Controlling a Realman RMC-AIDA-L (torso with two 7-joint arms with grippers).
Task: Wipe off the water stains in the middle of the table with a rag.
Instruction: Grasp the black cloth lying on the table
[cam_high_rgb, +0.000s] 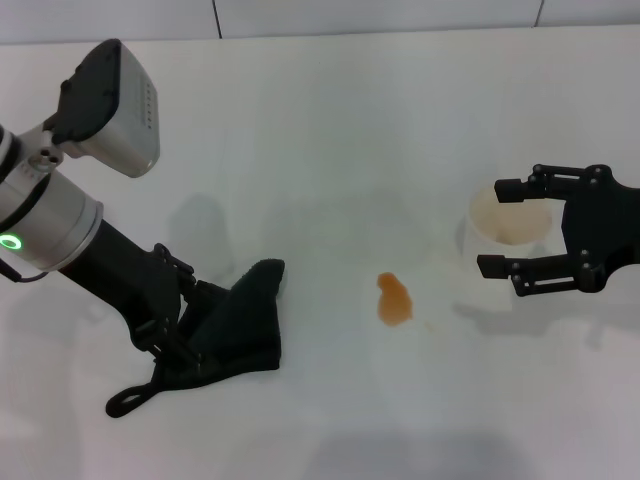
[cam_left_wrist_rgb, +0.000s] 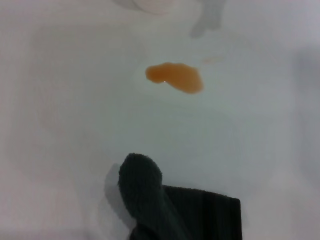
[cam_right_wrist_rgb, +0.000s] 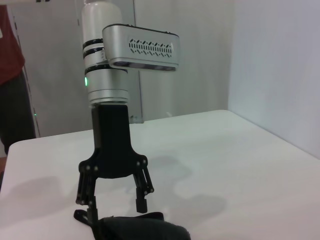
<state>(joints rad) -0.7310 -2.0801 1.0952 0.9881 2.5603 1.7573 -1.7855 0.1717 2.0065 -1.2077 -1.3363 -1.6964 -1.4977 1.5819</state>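
Observation:
The rag (cam_high_rgb: 238, 322), a dark cloth with a thin loop (cam_high_rgb: 125, 400), lies on the white table (cam_high_rgb: 320, 120) at the front left. My left gripper (cam_high_rgb: 185, 308) stands open over its left part, one finger on each side. The right wrist view shows this left gripper (cam_right_wrist_rgb: 112, 210) with fingers spread just above the rag (cam_right_wrist_rgb: 142, 231). The water stain (cam_high_rgb: 393, 298), a small orange blot, sits mid-table to the right of the rag. It also shows in the left wrist view as the stain (cam_left_wrist_rgb: 175, 77) beyond a raised fold of rag (cam_left_wrist_rgb: 142, 187). My right gripper (cam_high_rgb: 503, 227) is open at the right.
A translucent whitish cup (cam_high_rgb: 510, 215) stands at the right, below the right gripper's open fingers. The table's grey-lined far edge (cam_high_rgb: 300, 30) runs along the back. A person in red (cam_right_wrist_rgb: 10, 50) stands beyond the table's far side in the right wrist view.

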